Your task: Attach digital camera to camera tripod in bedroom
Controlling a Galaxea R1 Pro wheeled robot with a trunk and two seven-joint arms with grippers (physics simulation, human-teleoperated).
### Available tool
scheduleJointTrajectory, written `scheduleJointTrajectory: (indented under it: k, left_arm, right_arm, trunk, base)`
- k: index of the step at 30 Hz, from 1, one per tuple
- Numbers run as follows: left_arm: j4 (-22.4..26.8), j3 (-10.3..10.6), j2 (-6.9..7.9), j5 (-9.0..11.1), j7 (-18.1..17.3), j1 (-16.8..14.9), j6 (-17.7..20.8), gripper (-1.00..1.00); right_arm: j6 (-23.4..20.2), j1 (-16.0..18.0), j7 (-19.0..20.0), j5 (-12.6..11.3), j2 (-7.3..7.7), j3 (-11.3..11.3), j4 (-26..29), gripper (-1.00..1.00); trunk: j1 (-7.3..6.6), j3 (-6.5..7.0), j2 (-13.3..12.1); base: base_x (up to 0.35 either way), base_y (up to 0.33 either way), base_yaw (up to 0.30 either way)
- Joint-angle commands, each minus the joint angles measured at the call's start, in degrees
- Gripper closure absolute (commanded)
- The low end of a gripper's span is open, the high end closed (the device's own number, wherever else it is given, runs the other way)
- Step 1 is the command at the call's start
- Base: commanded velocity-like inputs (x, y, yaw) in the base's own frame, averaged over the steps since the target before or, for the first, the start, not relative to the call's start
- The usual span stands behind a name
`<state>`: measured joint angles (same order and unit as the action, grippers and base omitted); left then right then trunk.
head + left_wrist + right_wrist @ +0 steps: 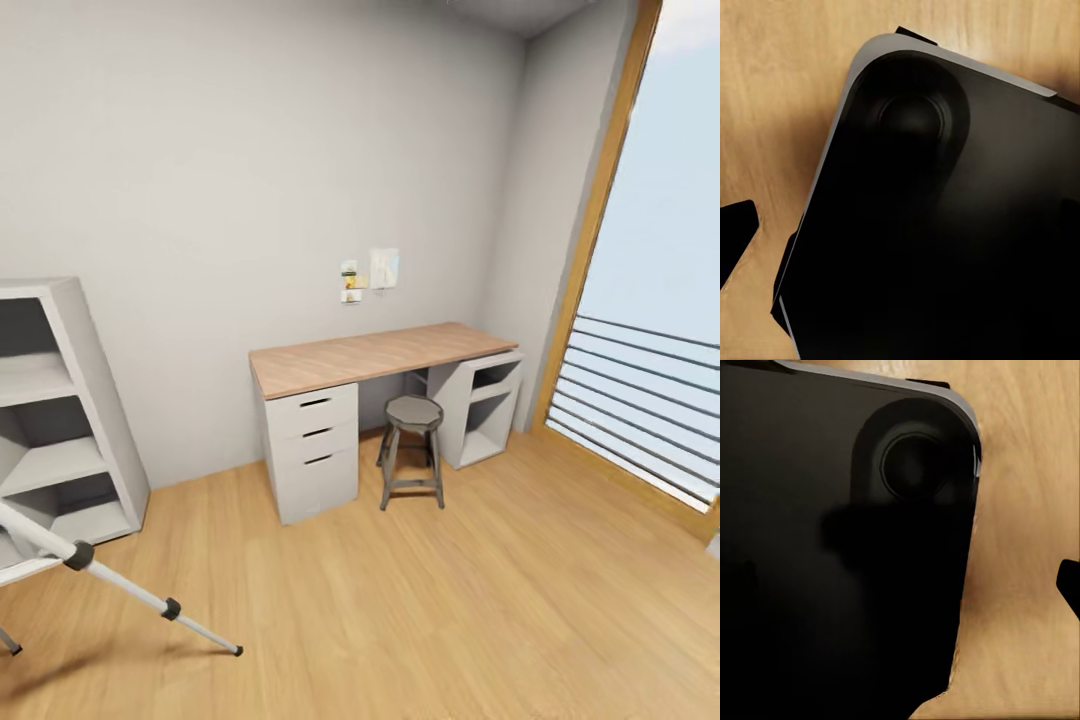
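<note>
From the head view we see, at about nine o'clock, a white cube shelf (62, 420) against the pale grey wall; its open compartments look bare as far as we can tell. Below it, at roughly eight o'clock, the camera tripod (110, 578) enters from the picture's edge: silver-white legs with black joints, one leg reaching across the wood plank floor (450, 620) and ending in a black foot. Its head is cut off by the frame.

Near the centre stands the table (375, 355), wooden top on white supports. Its left pedestal holds three closed drawers (314, 432), so we cannot see inside them; its right pedestal (488, 405) has open cubbies that appear bare. A round grey stool (412, 450) sits on the floor just in front, between the pedestals. Small notes (368, 272) are pinned on the wall above. At three o'clock a tall window (650, 300) with horizontal rails runs down to the floor.

In both wrist views we look down on a dark rounded robot body (945, 225) over the floor; we cannot tell how the jaws stand.
</note>
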<state>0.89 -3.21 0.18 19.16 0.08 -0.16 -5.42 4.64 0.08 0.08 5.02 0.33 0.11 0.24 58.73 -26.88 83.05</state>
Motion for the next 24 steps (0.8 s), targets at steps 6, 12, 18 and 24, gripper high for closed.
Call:
scheduleJointTrajectory:
  k: [6, 12, 18, 24]
  left_arm:
    - [-0.01, -0.15, -0.01, -0.02, -0.06, -0.01, -0.12, -1.0]
    - [-0.01, -0.21, -0.01, -0.01, 0.0, -0.01, -0.12, -1.0]
    - [-0.01, -0.25, 0.06, 0.0, 0.01, -0.01, -0.09, -1.0]
    - [-0.01, -0.3, 0.13, 0.07, 0.01, -0.01, -0.08, -1.0]
  right_arm:
    - [0.11, 0.01, 0.01, 0.43, -0.08, 0.14, -0.04, -1.0]
    - [0.11, 0.01, 0.01, 0.37, -0.01, 0.22, -0.06, -1.0]
    - [0.11, 0.01, 0.07, 0.34, 0.32, 0.29, -0.07, -1.0]
    - [0.1, 0.01, 0.09, 0.34, 0.37, 0.32, -0.07, -1.0]
  trunk:
    - [0.0, -0.05, 0.03]
    - [0.0, -0.05, 0.03]
    - [0.0, -0.05, 0.03]
    - [0.0, -0.05, 0.03]
  base:
    - [0.0, 0.104, -0.281]
    - [0.0, 0.01, -0.282]
    - [0.0, 0.001, -0.282]
    - [0.0, 0.0, -0.282]
